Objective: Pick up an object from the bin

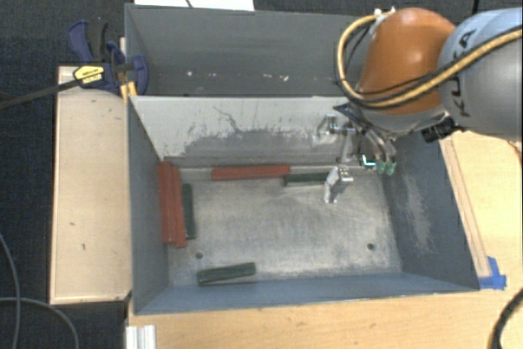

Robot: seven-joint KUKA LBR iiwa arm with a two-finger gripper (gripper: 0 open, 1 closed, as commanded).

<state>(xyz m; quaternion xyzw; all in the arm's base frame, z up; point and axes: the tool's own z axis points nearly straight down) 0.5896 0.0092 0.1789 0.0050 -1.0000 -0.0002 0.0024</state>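
Just right of the red bar (249, 172), the gripper (333, 156) hangs with jaws wide and empty over the far end of a green bar (304, 179) lying at the red bar's right tip. Closing so near that end could merely flick it aside.

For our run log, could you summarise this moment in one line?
gripper | at end of dark green bar | back of bin

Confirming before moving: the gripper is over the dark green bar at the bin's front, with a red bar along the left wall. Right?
No. The camera view shows the gripper by the dark green bar at the back, not the front green bar. The red bar is as stated.
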